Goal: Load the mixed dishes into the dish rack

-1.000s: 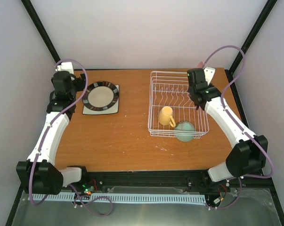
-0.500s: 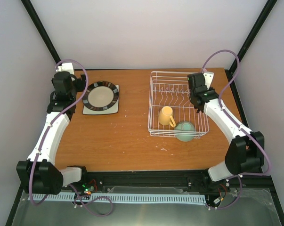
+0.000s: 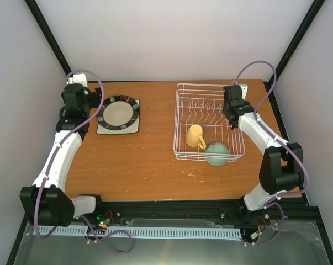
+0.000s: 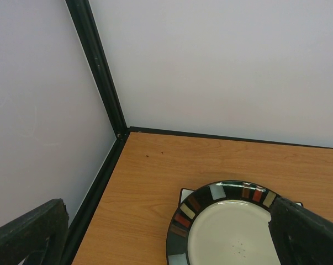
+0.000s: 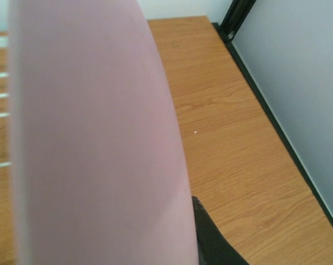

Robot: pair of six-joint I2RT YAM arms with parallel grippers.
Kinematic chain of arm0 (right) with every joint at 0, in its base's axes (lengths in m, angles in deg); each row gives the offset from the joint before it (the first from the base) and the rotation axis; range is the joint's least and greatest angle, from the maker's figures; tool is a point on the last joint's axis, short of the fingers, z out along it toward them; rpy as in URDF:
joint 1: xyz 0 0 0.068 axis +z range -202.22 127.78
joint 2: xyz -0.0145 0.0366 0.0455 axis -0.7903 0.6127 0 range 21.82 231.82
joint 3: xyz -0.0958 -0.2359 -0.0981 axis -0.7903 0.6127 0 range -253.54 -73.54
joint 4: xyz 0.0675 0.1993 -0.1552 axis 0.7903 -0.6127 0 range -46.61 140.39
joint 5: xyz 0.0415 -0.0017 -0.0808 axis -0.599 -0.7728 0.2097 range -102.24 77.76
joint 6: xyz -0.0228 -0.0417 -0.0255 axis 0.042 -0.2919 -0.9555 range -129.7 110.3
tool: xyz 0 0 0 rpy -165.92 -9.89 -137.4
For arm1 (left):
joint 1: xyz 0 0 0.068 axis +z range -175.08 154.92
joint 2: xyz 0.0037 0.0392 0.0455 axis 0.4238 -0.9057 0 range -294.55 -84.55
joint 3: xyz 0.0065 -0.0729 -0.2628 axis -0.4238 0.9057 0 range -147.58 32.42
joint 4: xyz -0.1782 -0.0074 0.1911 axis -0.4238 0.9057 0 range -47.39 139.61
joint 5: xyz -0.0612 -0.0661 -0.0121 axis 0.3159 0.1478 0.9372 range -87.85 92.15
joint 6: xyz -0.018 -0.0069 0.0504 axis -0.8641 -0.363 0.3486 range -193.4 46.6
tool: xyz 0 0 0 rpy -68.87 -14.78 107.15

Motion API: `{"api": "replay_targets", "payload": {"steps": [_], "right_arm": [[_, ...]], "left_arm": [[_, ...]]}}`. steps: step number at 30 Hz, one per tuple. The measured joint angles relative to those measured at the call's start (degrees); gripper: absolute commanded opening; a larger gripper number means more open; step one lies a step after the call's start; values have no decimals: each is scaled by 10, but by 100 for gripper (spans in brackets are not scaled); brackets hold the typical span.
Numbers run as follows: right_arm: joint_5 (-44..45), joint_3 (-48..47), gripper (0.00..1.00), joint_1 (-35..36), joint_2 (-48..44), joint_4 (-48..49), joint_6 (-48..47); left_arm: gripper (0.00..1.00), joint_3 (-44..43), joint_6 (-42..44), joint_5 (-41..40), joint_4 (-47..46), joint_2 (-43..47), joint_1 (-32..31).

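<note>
I count one wire rack [image 3: 205, 84], one yellow mug [image 3: 195, 136] and one green bowl [image 3: 216, 153]. Plates come to three: one dark-rimmed round plate [image 3: 118, 112], one white square plate [image 3: 102, 130] and one pink plate [image 5: 94, 138]. Two arms [image 3: 60, 154] [image 3: 260, 130], one wooden bench [image 3: 138, 160].

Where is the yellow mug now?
In the overhead view the pale yellow mug sits inside the dish rack on the right side of the table, near the rack's front edge, left of the mint-green bowl.
</note>
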Motion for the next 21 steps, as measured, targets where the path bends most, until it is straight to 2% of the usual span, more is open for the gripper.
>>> {"api": "replay_targets", "payload": {"steps": [9,10,13,17,21], "right_arm": [[-40,-7,5,-3,51,-21,-16],[-43,-7,11,-3,52,-24,-16],[-45,-7,43,-3,52,-28,-13],[-31,-7,55,-6,52,-42,-10],[-21,-7,58,-8,51,-48,-9]], "left_arm": [[100,0,0,-2,0,-2,0],[100,0,0,-1,0,-3,0],[100,0,0,-1,0,-7,0],[100,0,0,0,2,-14,0],[100,0,-5,31,8,-20,14]]}}
